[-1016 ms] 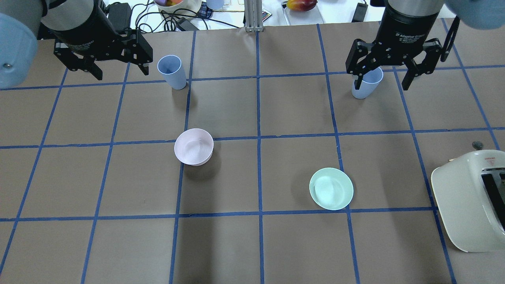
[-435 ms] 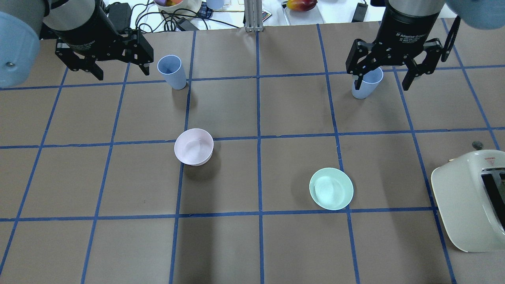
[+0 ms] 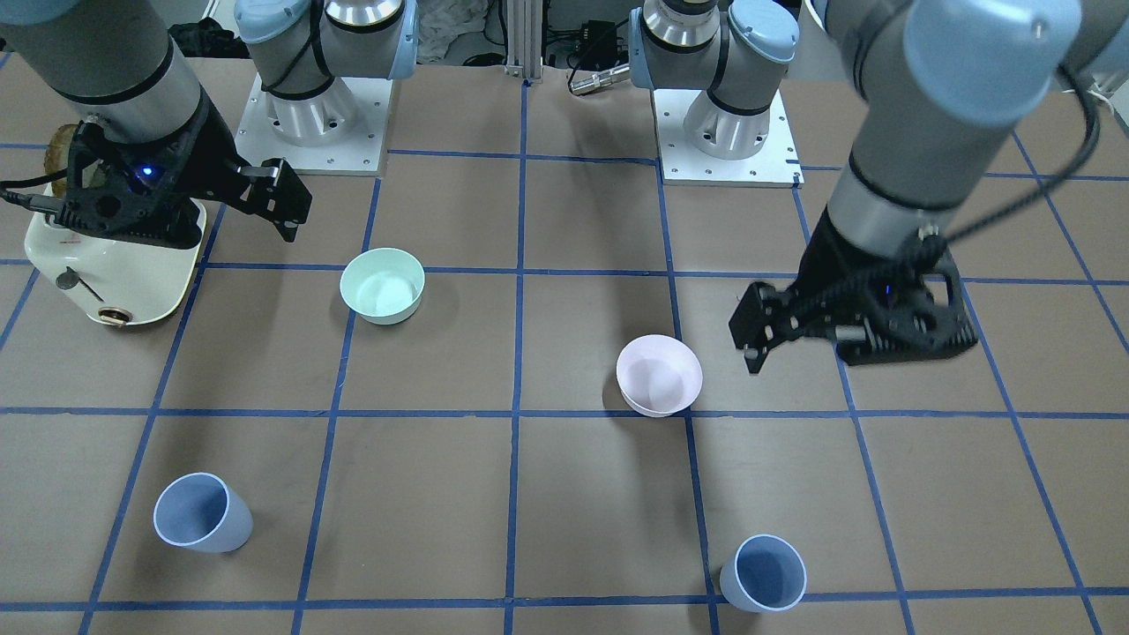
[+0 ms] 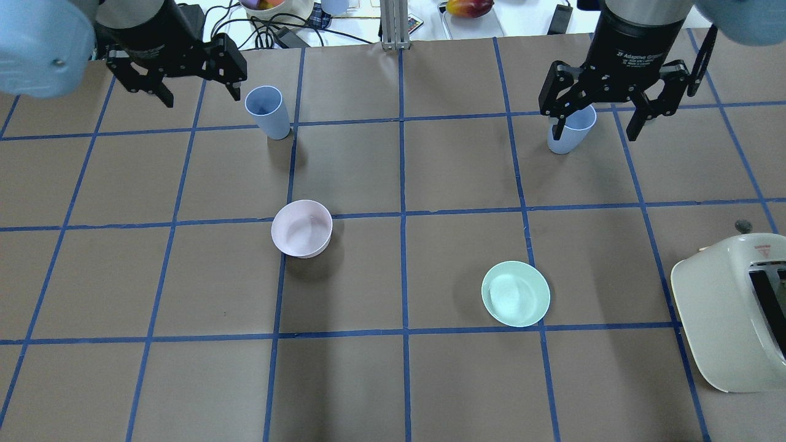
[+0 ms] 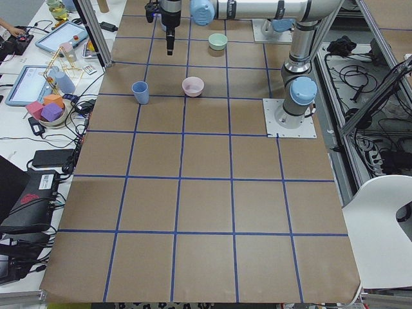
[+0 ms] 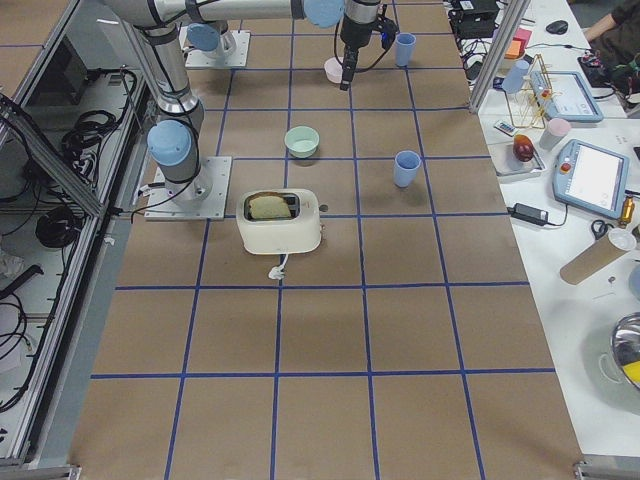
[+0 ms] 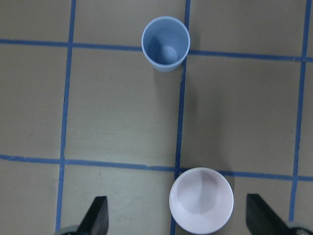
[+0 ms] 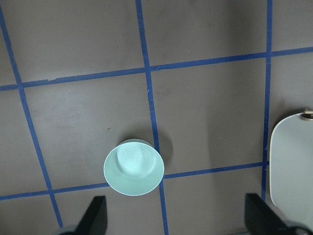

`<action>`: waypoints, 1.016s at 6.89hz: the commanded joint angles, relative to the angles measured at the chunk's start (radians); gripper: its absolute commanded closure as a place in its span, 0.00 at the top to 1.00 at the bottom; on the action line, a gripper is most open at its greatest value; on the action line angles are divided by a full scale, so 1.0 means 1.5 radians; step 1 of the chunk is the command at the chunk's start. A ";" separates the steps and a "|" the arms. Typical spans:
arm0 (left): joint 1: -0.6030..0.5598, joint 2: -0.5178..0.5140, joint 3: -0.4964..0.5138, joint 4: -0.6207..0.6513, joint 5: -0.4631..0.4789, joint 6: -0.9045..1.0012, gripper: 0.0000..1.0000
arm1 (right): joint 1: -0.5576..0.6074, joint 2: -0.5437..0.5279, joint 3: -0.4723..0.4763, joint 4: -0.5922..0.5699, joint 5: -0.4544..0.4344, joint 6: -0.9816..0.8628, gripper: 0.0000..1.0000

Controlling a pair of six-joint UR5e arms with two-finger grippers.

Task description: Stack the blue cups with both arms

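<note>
You have both cups standing upright on the worktop (image 4: 393, 380), mouths up and narrow bases down, so each long axis runs vertical. Take the pink bowl (image 4: 301, 228) as your marker. The left blue cup (image 4: 268, 112) stands beyond the pink bowl on the side away from the robot, a little toward the robot's left. The right blue cup (image 4: 571, 130) is in the same far row, well apart from the pink bowl toward the robot's right.

The left claw (image 4: 201, 95) is spread wide and holds nothing. It hangs above the worktop, farther to the robot's left than the left blue cup, and its wrist view looks straight down on both that cup and the pink bowl. The right claw (image 4: 594, 132) is just as wide and empty. From overhead one finger crosses the right blue cup's rim, but the front-facing view shows it raised clear, touching nothing.
</note>
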 commanded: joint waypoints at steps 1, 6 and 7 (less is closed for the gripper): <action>0.001 -0.203 0.173 0.031 0.002 0.047 1.00 | 0.000 0.000 0.000 0.000 0.000 -0.001 1.00; -0.002 -0.312 0.182 0.034 -0.005 0.048 0.48 | -0.021 0.017 0.000 -0.062 0.003 0.003 1.00; -0.002 -0.312 0.176 0.035 -0.005 0.047 0.23 | -0.024 0.039 0.000 -0.118 0.000 -0.009 1.00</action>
